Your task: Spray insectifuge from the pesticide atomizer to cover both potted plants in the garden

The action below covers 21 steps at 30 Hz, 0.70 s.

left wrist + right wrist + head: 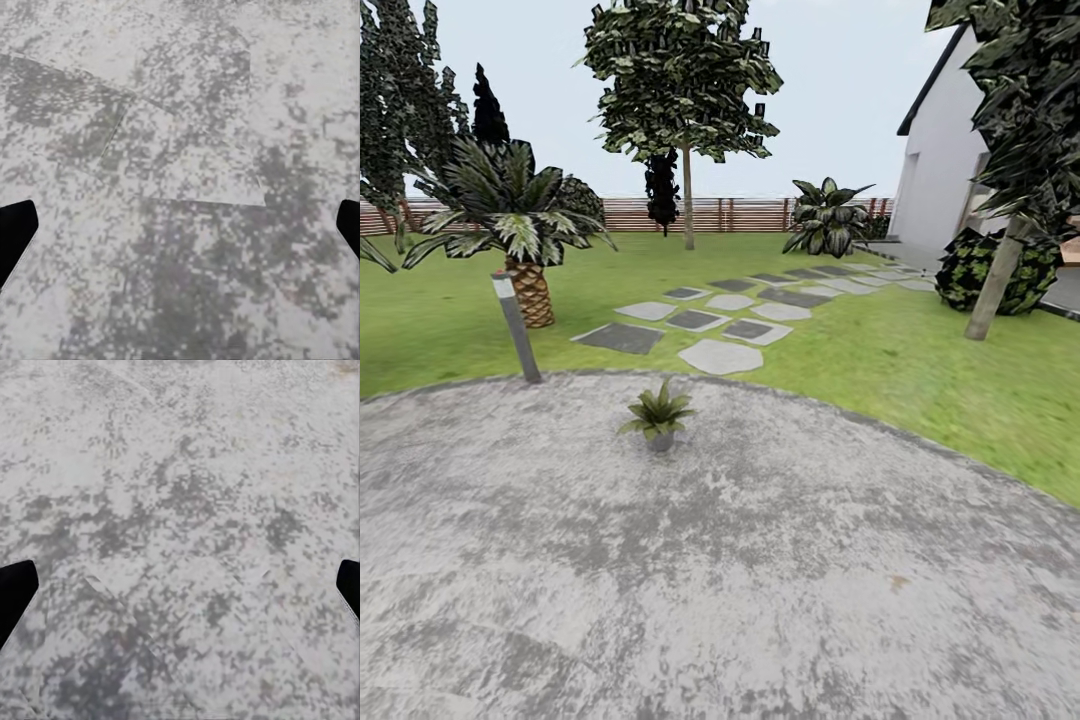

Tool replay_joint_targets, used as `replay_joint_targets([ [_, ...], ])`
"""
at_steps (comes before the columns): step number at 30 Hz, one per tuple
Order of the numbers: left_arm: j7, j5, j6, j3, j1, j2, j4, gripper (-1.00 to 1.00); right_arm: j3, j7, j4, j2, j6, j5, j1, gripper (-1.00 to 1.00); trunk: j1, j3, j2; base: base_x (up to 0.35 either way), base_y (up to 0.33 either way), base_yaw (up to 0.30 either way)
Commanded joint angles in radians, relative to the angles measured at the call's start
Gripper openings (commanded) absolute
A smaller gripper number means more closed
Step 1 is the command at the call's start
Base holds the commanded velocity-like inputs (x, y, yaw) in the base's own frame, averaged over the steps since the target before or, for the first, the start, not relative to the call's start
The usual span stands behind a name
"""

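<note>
- Patio [760, 600] of round grey stone is seen in the head view, with one potted plant [658, 415] standing on it near its far edge, just short of the lawn [920, 360].
- A grey bollard post [517, 327] stands tilted at the patio's far left edge; a palm [520, 230] rises on the grass behind it, and stepping stones [720, 320] lead away toward a slat fence [740, 213].
- The pesticide atomizer cannot be placed from these pictures, so it is judged that it has yet to be found; a second potted plant cannot be placed either.
- The left gripper [180, 225] is seen spread wide above bare mottled stone, nothing held between its dark fingertips [15, 232].
- The right gripper [180, 585] is likewise spread wide and empty over the stone.
- The atomizer is expected to be light and rigid, with a smooth, possibly slippery body; a hold around the slim body below the trigger head is judged best, so the nozzle stays free.
- The plant's leaves are likely soft and easily bent, so contact should be avoided.
</note>
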State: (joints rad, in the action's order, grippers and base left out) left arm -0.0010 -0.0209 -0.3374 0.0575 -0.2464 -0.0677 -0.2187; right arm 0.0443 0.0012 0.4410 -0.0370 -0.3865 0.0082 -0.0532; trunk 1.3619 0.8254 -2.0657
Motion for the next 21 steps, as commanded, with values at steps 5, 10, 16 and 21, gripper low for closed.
replay_joint_targets([
  [5,-0.001,-0.002,-0.003,0.002,-0.001,0.0,0.001,1.0,0.002,0.0,-0.002,0.0,-0.002,0.001,-0.001,1.0,0.0,0.001,0.0,0.337,0.0,0.0],
  [10,-0.001,-0.002,-0.003,0.002,-0.001,0.0,0.001,1.0,0.001,0.0,-0.002,0.0,-0.002,0.002,-0.001,1.0,0.0,0.001,0.0,0.337,0.0,0.0],
  [16,-0.001,-0.002,-0.003,0.002,-0.001,0.0,0.001,1.0,0.0,0.0,-0.002,0.0,-0.002,0.002,-0.001,1.0,0.0,0.001,0.0,0.337,0.0,0.0],
  [21,-0.001,-0.001,-0.003,0.002,-0.001,0.0,0.001,1.0,0.0,0.0,-0.002,0.0,-0.002,0.002,-0.001,1.0,0.0,0.001,0.0,0.337,0.0,0.0],
])
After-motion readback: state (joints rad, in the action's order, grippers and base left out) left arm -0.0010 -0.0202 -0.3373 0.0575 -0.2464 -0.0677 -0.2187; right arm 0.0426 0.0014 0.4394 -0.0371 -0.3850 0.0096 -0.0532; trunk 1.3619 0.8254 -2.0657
